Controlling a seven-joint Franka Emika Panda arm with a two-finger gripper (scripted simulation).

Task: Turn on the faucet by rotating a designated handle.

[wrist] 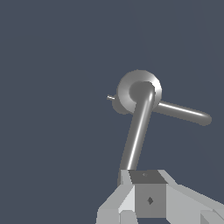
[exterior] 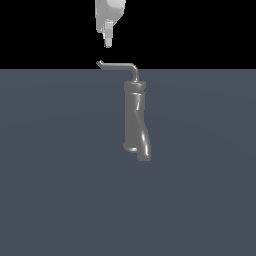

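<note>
Nearest the wrist camera, the pale grey blocky gripper (wrist: 148, 199) fills the foreground, and I cannot tell whether its jaws are parted or pressed together, though they grasp nothing. Just past them lies the thin grey metal L-shaped handle (exterior: 120, 65), whose hooked tip sits directly beneath the gripper (exterior: 107, 42) with a small gap between them. It joins the top of the glossy grey, twisted tubular faucet (exterior: 136, 120) standing on the dark blue-grey tabletop (exterior: 50, 175), so contact and the whole turn seem left to do.
</note>
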